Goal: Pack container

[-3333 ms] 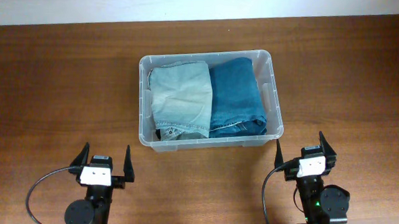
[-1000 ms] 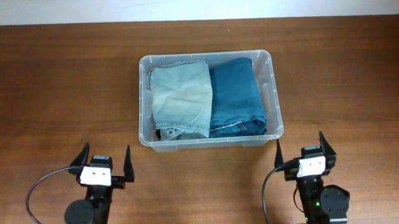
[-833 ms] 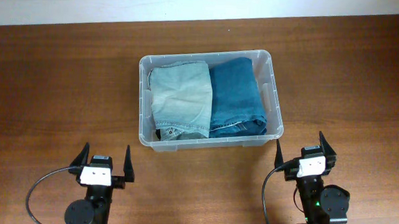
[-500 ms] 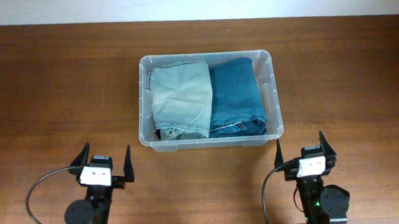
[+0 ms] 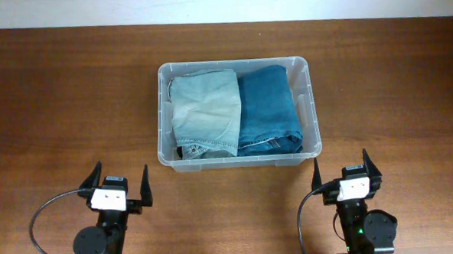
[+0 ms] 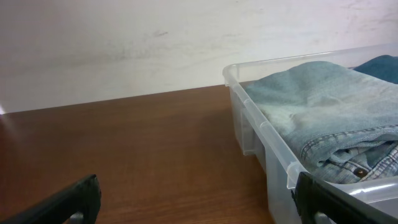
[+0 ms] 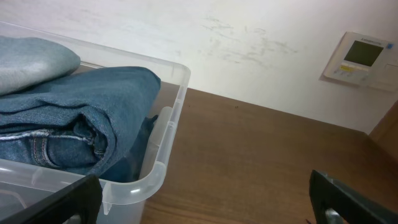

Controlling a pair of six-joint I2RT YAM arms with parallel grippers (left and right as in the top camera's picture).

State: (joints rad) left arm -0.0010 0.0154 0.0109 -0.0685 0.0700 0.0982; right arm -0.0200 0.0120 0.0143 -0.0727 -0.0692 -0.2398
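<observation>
The clear plastic container [image 5: 312, 115] stands at the middle of the table. Inside it lie folded light-blue jeans [image 5: 206, 111] on the left and folded dark-blue jeans [image 5: 267, 110] on the right. My left gripper [image 5: 120, 174] is open and empty near the table's front edge, left of the container. My right gripper [image 5: 341, 167] is open and empty near the front edge, just right of the container's front corner. The left wrist view shows the container's rim [image 6: 261, 127] and the light jeans [image 6: 314, 102]. The right wrist view shows the container's corner [image 7: 163, 165] and the dark jeans [image 7: 74, 118].
The wooden table [image 5: 67, 97] runs to a pale wall [image 5: 102, 3] at the back. A white wall panel with a small display [image 7: 364, 59] hangs on the wall at the right. Cables trail from both grippers at the front edge.
</observation>
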